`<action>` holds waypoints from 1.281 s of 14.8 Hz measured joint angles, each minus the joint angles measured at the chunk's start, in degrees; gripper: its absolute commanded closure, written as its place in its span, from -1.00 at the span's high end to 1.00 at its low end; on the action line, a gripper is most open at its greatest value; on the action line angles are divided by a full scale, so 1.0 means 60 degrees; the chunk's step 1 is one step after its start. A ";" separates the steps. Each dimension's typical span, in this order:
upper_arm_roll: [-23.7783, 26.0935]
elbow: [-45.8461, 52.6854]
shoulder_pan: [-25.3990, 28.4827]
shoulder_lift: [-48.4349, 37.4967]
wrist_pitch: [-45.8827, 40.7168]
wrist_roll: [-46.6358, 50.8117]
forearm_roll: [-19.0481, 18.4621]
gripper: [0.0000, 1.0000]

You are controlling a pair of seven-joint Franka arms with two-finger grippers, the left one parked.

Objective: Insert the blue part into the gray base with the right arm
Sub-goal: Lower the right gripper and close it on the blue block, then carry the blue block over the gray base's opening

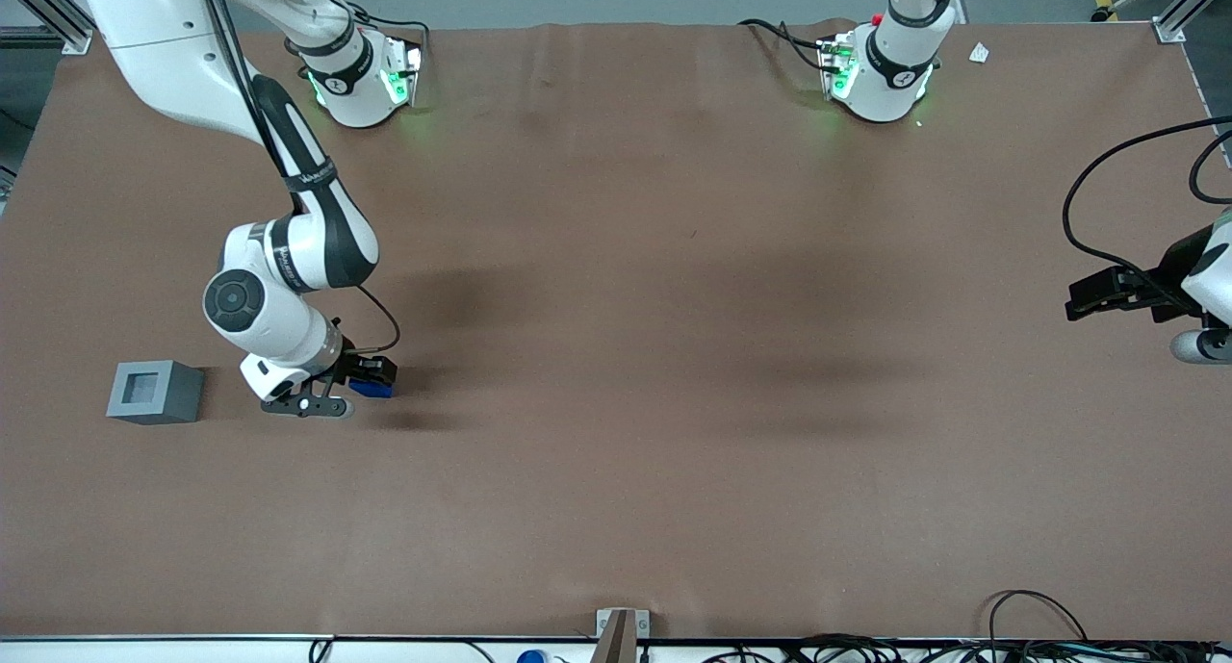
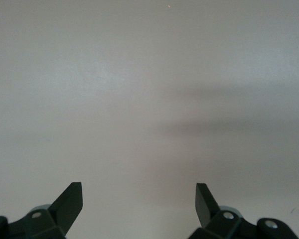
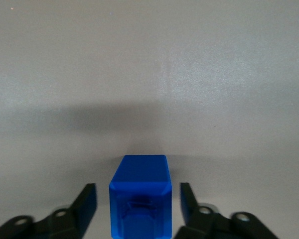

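The blue part (image 1: 372, 388) rests on the brown table (image 1: 674, 355). My right arm's gripper (image 1: 369, 374) is lowered over it. In the right wrist view the blue part (image 3: 139, 199) sits between the two black fingers (image 3: 87, 199), with a narrow gap of table showing on each side, so the gripper (image 3: 138, 188) is open around it without touching. The gray base (image 1: 154, 392) stands on the table with its square recess facing up. It is beside the gripper, toward the working arm's end and about as near to the front camera as the blue part.
Both arm bases (image 1: 361, 81) glow green at the table edge farthest from the front camera. A small white scrap (image 1: 979, 53) lies near the parked arm's base. A metal bracket (image 1: 616, 632) and cables (image 1: 1035, 615) sit along the nearest edge.
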 measured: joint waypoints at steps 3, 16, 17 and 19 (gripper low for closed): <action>-0.0002 -0.0002 0.0000 0.0000 -0.0010 0.0075 0.0000 -0.11; -0.0206 0.1719 -0.1301 -0.0560 -0.2593 -0.0527 -0.0005 -0.67; -0.0217 0.1746 -0.1579 -0.0684 -0.2618 -0.0867 -0.0005 -0.68; -0.0235 0.1773 -0.2200 -0.0861 -0.2624 -0.1648 -0.0004 -0.69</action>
